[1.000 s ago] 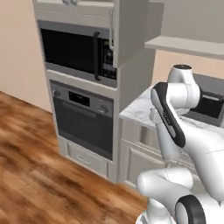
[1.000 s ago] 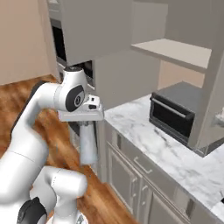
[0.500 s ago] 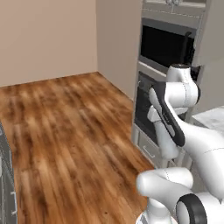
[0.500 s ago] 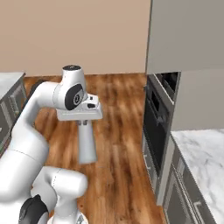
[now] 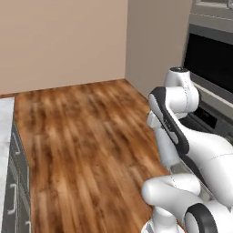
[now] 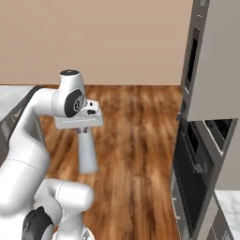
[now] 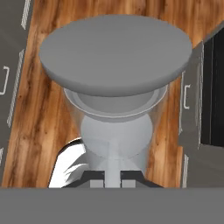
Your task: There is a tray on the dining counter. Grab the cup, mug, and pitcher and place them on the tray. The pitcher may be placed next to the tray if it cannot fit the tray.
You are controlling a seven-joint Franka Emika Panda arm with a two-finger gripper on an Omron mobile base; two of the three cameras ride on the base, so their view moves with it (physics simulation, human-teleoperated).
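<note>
The grey-silver pitcher (image 6: 87, 153) hangs upright over the wood floor with my gripper (image 6: 84, 133) shut on its upper part. In the hand view its round flat top (image 7: 116, 52) is close to the camera. Its clear-looking neck and body narrow down to my gripper (image 7: 113, 176), with a dark fingertip (image 7: 93, 176) pressed on either side. In the left base view the pitcher (image 5: 164, 149) is partly hidden behind my forearm. The tray, the cup, the mug and the dining counter's sink are out of view.
Bare wooden floor (image 5: 82, 136) stretches ahead to a beige wall (image 6: 103, 42). A built-in wall oven (image 6: 194, 159) stands to the right. Dark cabinet fronts with a marble top edge (image 5: 12, 182) lie along the left.
The whole picture has swung: the oven and the marble counter have slid off to the right, and open floor and wall now lie ahead. The pitcher stays in my shut gripper.
</note>
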